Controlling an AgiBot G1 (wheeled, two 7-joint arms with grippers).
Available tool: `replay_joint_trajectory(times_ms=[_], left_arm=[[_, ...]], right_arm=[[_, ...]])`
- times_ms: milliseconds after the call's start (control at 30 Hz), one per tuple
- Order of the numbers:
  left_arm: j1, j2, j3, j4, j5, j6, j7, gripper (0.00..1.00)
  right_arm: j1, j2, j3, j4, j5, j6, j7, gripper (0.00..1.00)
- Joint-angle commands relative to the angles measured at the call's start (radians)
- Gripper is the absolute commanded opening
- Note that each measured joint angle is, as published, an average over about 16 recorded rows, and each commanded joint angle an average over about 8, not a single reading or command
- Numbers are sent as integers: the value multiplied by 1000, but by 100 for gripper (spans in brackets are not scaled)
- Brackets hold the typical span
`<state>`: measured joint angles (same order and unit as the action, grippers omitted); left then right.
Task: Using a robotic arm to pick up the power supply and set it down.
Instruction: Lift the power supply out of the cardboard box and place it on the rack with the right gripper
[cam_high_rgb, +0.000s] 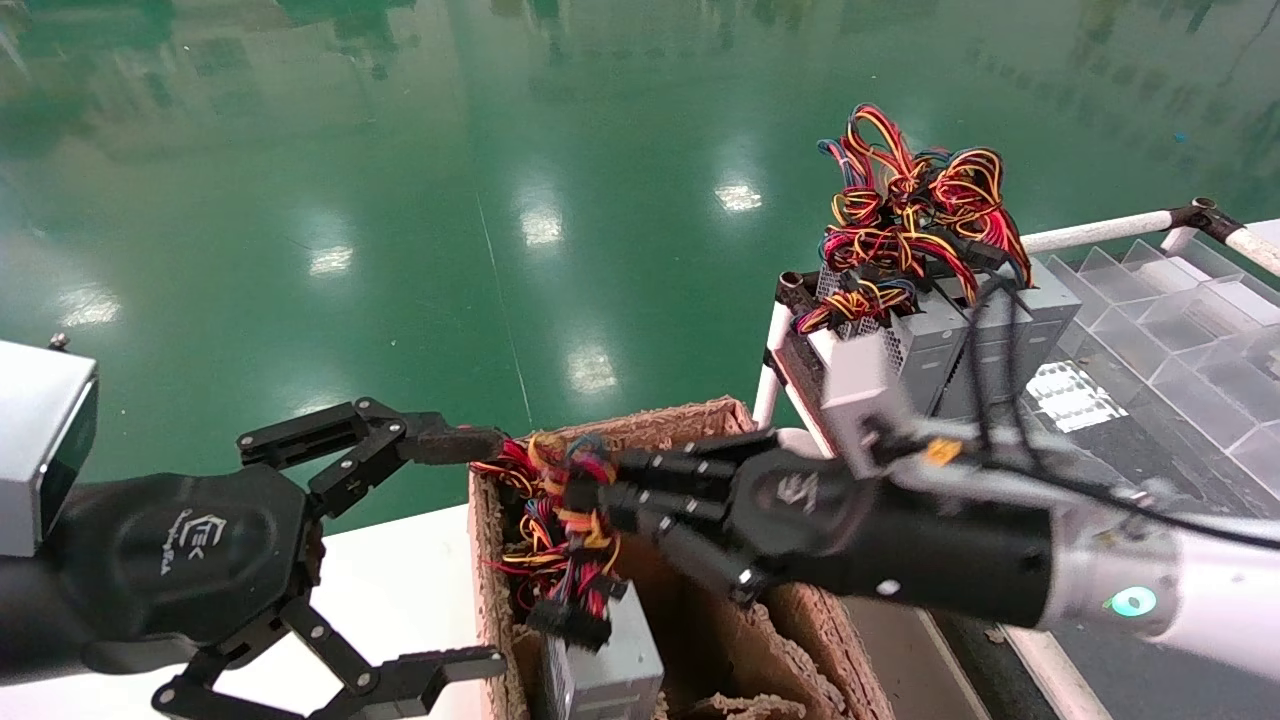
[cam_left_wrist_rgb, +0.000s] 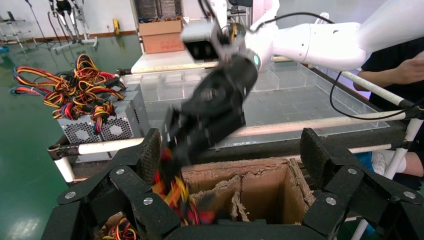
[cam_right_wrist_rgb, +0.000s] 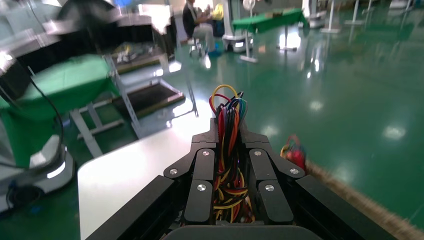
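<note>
The power supply (cam_high_rgb: 605, 672) is a grey metal box standing low in a cardboard box (cam_high_rgb: 700, 415). Its red, yellow, black and blue wires (cam_high_rgb: 560, 540) rise above it. The white robotic arm (cam_high_rgb: 1180, 600) reaches in from the right. Its black right gripper (cam_high_rgb: 592, 500) is shut on that wire bundle over the box's left compartment. In the right wrist view the wires (cam_right_wrist_rgb: 227, 150) run tightly between the closed fingers of the right gripper (cam_right_wrist_rgb: 227, 132). My left gripper (cam_high_rgb: 470, 555) stands open on a black arm just left of the box, holding nothing.
A rack at the back right holds several more grey supplies (cam_high_rgb: 940, 340) topped by tangled wires (cam_high_rgb: 910, 210). Beside it lies a clear divided tray (cam_high_rgb: 1180, 320). The cardboard box (cam_left_wrist_rgb: 260, 190) has torn dividers. A white table (cam_high_rgb: 400, 590) lies under my left gripper (cam_left_wrist_rgb: 231, 150). A person (cam_left_wrist_rgb: 400, 65) sits beyond the rack.
</note>
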<state>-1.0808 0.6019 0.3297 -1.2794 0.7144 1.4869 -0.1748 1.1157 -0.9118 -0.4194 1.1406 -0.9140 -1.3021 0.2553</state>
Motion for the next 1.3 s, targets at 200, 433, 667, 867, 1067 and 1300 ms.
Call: replay_joint_trajectory(times_ms=[200,433,667,867,1067,1300], left_arm=[[0,0,0,0,0,0,0,100],[0,0,1,0,0,0,0,100],[0,0,1,0,-1,0,0,100],[0,0,1,0,-1,-1,1,100],[0,-1,2,0,-1,-1,1,100],[0,-1,2,0,-1,-1,1,100]], right_arm=[[25,45,55,-18,83,-34,12,0],[40,108,135,-23,164,-35,-7,0],[71,180,193,-81,195,-28,-23,0],[105,252,225,-171,180,-29,-61,0],[150,321,242,-286,155,-64,-110,0],[188,389,245,-438,113,-122,-193,0]])
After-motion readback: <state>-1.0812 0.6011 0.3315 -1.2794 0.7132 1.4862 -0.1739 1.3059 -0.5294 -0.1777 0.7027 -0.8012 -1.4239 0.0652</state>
